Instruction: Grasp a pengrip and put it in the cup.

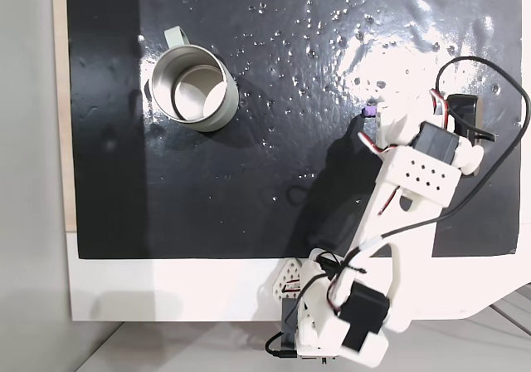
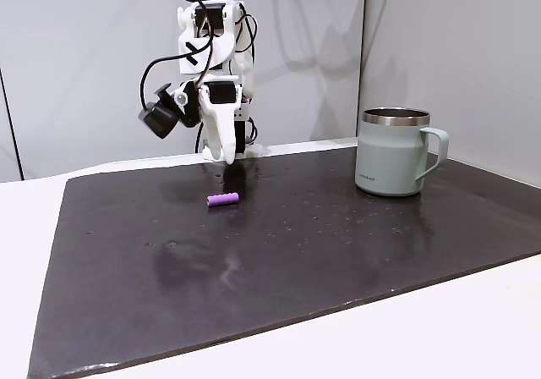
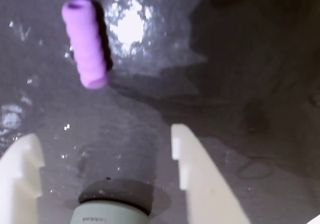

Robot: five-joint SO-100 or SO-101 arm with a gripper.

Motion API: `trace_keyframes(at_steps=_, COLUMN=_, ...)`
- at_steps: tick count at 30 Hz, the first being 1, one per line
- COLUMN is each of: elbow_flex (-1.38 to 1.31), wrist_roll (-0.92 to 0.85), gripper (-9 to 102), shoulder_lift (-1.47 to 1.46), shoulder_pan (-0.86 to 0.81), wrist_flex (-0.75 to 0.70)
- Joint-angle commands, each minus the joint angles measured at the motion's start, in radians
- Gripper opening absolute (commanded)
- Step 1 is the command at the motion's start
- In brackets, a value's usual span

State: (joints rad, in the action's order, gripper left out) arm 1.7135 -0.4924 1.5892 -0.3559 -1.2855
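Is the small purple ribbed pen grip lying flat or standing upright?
Lying flat. The small purple ribbed pen grip rests on its side on the black mat, apart from the hand.

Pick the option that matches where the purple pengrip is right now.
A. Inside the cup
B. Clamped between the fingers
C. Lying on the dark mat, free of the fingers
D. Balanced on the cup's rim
C. In the wrist view the pengrip lies on the dark mat ahead of the white fingers, which stand apart and hold nothing; the cup stands far off in a fixed view.
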Motion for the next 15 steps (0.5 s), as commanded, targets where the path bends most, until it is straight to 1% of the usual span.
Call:
trace_keyframes(at_steps=1, elbow_flex=-0.109, wrist_roll=-0.017, gripper=25, shoulder_lift=-0.052, shoulder_pan=-0.021, wrist_flex=0.026)
trace_keyframes(at_steps=15, elbow_flex=-0.183, wrist_roll=-0.032, gripper=25, shoulder_lift=-0.221, shoulder_pan=-0.014, wrist_flex=0.094)
